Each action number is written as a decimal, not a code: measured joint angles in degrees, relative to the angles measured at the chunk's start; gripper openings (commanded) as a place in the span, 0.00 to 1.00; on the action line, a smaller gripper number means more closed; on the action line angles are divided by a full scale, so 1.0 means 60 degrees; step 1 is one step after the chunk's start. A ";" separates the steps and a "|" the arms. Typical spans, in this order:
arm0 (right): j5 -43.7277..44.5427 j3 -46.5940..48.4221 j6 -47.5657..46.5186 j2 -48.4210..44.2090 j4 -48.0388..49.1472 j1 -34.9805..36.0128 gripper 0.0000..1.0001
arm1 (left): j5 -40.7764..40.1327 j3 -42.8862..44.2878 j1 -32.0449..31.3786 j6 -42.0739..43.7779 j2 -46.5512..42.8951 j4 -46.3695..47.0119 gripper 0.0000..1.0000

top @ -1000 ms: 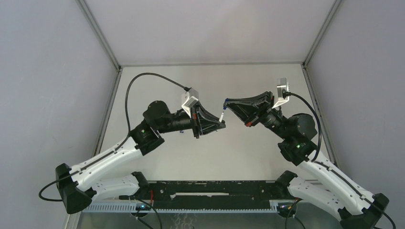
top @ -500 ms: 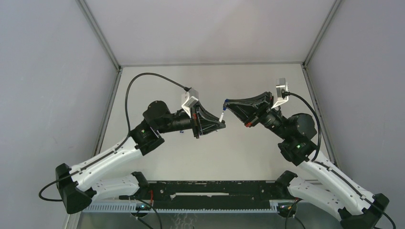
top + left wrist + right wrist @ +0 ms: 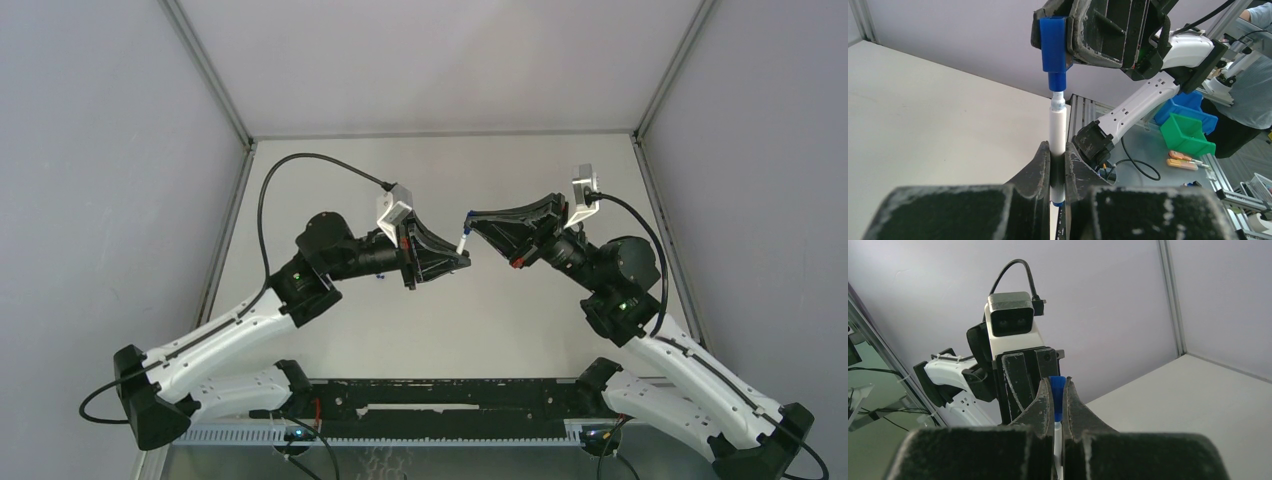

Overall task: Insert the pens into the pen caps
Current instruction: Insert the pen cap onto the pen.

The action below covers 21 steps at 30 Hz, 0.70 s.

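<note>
The left pincer (image 3: 1057,150) is clamped narrow on the thin white stick-like pen (image 3: 1057,127), holding it above the grey counter (image 3: 440,330). The right pincer (image 3: 1058,385) is fully closed on the small dark blue plastic cap (image 3: 1053,42). Over the last second both arms shifted slightly left together. The pen tip remains at the cap mouth, so insertion looks incomplete.

The right claw (image 3: 1058,384) pinches a blue pen cap (image 3: 1058,401) facing the left wrist camera (image 3: 1010,315).

Upright white pen (image 3: 1057,131), tip touching mouth of blue cap (image 3: 1054,44) above
</note>
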 measured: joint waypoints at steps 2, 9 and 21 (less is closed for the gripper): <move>-0.0004 0.0000 0.0004 0.0000 0.0004 0.0007 0.00 | -0.0033 0.0000 0.0000 0.0000 -0.0015 -0.0036 0.00; -0.0007 0.0000 0.0000 0.0000 -0.0004 0.0011 0.00 | -0.0069 0.0000 -0.0004 0.0000 -0.0015 -0.0051 0.00; -0.0240 0.0000 0.0178 0.0259 0.0004 0.0029 0.00 | -0.0182 0.0000 -0.0015 0.0000 -0.0022 -0.0153 0.00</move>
